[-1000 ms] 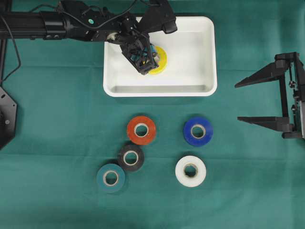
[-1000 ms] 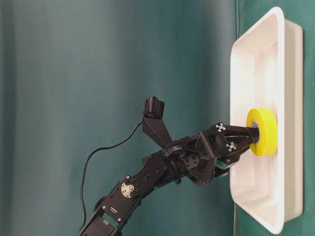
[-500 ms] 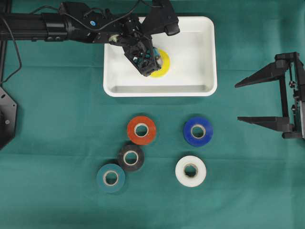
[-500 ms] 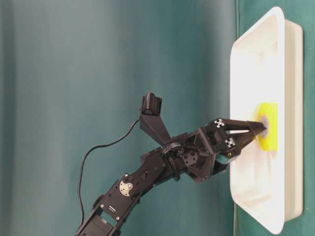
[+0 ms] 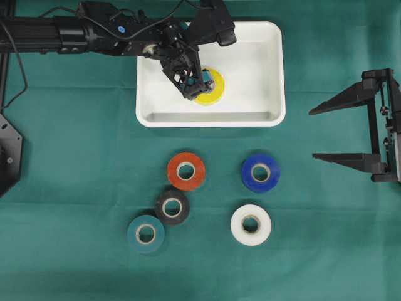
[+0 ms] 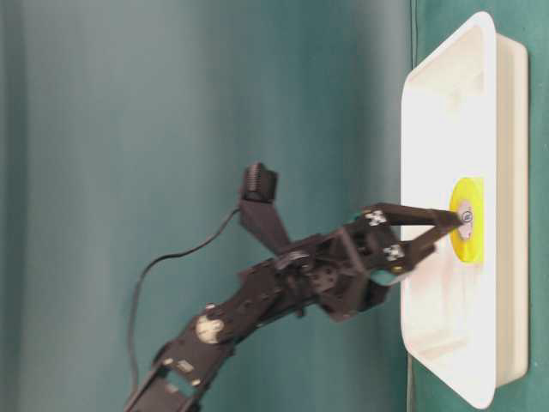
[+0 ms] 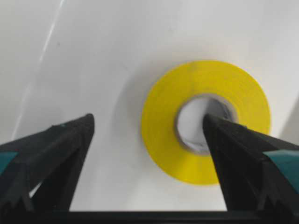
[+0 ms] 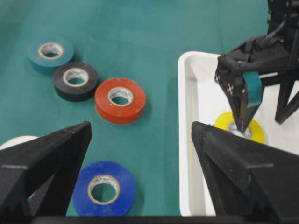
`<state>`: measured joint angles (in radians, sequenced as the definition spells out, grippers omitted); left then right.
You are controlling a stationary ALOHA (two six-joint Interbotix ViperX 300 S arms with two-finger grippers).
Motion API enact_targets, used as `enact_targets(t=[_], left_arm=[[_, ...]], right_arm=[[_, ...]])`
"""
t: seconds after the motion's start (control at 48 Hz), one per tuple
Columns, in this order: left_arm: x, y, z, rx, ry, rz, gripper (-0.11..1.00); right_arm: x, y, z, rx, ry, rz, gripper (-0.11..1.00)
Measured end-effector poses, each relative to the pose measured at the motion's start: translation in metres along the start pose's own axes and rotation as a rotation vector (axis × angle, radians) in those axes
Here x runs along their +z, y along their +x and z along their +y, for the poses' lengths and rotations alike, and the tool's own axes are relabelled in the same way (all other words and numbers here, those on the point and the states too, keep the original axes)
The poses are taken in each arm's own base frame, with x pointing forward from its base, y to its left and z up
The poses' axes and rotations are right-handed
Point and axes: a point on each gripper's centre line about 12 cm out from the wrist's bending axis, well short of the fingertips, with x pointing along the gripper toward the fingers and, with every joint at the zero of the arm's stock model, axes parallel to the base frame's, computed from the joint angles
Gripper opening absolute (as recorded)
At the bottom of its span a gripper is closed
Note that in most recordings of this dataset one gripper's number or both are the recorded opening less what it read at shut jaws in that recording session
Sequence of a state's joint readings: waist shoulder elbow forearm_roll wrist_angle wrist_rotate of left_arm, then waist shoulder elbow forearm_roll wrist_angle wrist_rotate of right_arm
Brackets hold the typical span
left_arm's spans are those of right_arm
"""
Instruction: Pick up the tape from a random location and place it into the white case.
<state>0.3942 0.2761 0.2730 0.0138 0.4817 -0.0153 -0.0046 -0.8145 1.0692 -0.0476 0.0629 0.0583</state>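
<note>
Lying flat on the floor of the white case (image 5: pixel 269 75), near its middle, the yellow tape roll (image 5: pixel 212 88) is judged to be in the release step of the task. The left gripper (image 7: pixel 147 135) is seen with its jaws spread wide and nothing gripped: one finger stands over the roll's core, the other outside the roll on the case floor. The placement is taken as done; a straight lift clear of the case rim is called for next, so that the roll is not dragged. The right gripper (image 5: pixel 344 132) is parked well to the right of the case, jaws wide, nothing held. On the green cloth below the case five further rolls are counted: one orange-red roll (image 5: pixel 186 170), one blue roll (image 5: pixel 260 172), one black roll (image 5: pixel 172 207), one teal roll (image 5: pixel 146 234), one white roll (image 5: pixel 250 224). One case and two grippers are counted.
</note>
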Motion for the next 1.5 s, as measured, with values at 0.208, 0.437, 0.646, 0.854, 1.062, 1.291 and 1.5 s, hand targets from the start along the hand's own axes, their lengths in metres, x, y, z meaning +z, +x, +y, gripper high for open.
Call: enact_targets(t=[0.208, 0.437, 0.646, 0.854, 1.062, 1.291, 1.5], left_arm=[[0.024, -0.057, -0.011, -0.013, 0.021, -0.098, 0.96], [0.037, -0.108, -0.017, -0.024, 0.035, -0.186, 0.96], [0.038, -0.113, -0.02, -0.028, 0.035, -0.193, 0.96], [0.035, -0.114, -0.051, -0.071, 0.093, -0.193, 0.96], [0.025, -0.117, -0.099, -0.139, 0.189, -0.187, 0.96], [0.014, -0.125, -0.112, -0.16, 0.218, -0.184, 0.96], [0.0, -0.156, -0.104, -0.166, 0.213, -0.233, 0.96]], right_arm=[[-0.001, 0.0, 0.0, 0.0, 0.0, 0.006, 0.9], [0.001, -0.001, 0.0, -0.001, 0.002, 0.005, 0.9], [0.002, -0.001, 0.0, -0.001, 0.002, 0.003, 0.9], [0.002, -0.001, 0.0, -0.001, 0.003, 0.002, 0.9], [0.002, -0.001, 0.0, -0.001, 0.003, 0.002, 0.9], [0.002, -0.001, 0.0, -0.001, 0.005, 0.002, 0.9], [0.004, -0.004, 0.0, -0.001, 0.005, 0.0, 0.9]])
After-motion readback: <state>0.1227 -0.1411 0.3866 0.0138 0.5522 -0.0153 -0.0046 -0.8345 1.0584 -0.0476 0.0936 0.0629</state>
